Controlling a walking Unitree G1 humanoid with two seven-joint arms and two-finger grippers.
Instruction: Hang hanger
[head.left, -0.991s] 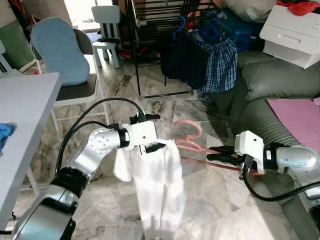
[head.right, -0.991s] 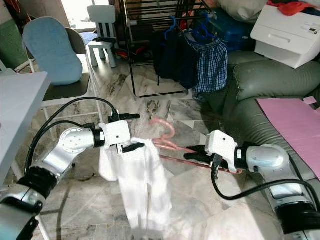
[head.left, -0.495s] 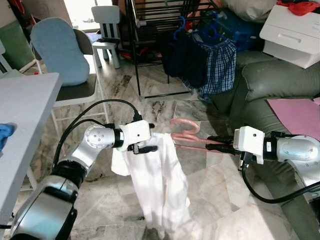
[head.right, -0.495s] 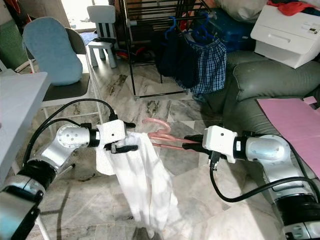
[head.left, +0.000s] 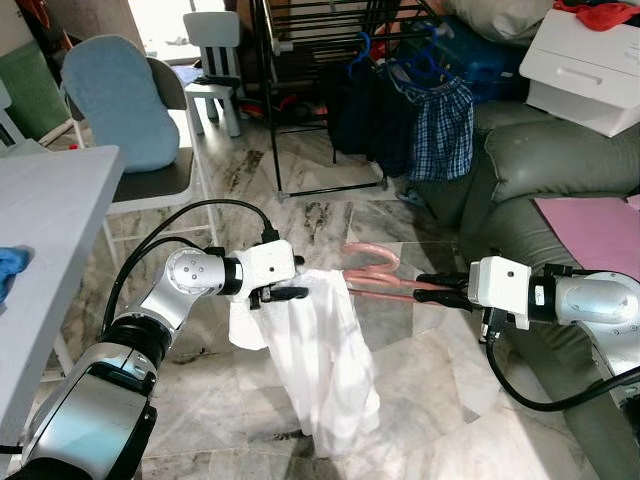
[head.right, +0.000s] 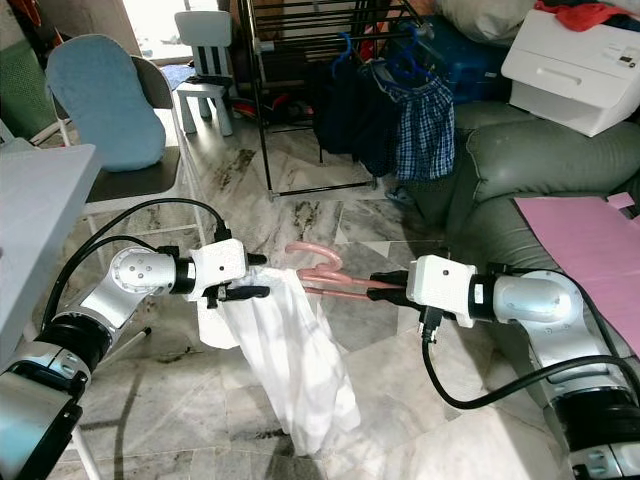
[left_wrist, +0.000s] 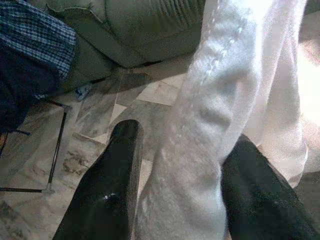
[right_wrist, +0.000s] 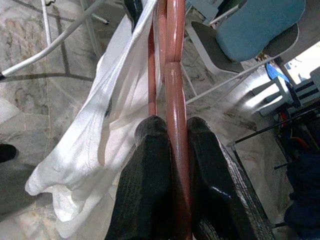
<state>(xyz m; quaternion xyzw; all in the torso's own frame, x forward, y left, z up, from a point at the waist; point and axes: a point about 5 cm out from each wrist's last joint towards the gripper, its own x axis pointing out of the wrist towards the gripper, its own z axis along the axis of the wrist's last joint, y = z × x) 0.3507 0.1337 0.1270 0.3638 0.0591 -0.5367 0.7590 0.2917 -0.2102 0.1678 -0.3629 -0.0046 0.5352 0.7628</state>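
Your left arm is bent at the elbow and reaches across your front, its wrist turned inward so the left gripper (head.left: 283, 283) sits at chest-height centre. Its two black fingers (left_wrist: 107, 190) stand open around a fold of the white garment (head.left: 325, 370) — the cloth runs between them and hangs down toward the marble floor (head.left: 420, 400).

Your right arm comes in from the right, forearm roughly level and pointing back toward the left arm. The right gripper (head.left: 440, 290) has its fingers (right_wrist: 150, 180) pressed against both sides of the pink hanger (head.left: 375, 275) — you are clamping one of its bars, with the hanger lying roughly flat and its hook end near the top of the garment. The garment's upper edge touches the hanger's far end, between the two grippers.

Behind, the black clothes rack (head.left: 300, 90) holds a plaid shirt (head.left: 440, 125) on blue hangers, well apart from your pink one. A green sofa (head.left: 540, 170) stands at your right.
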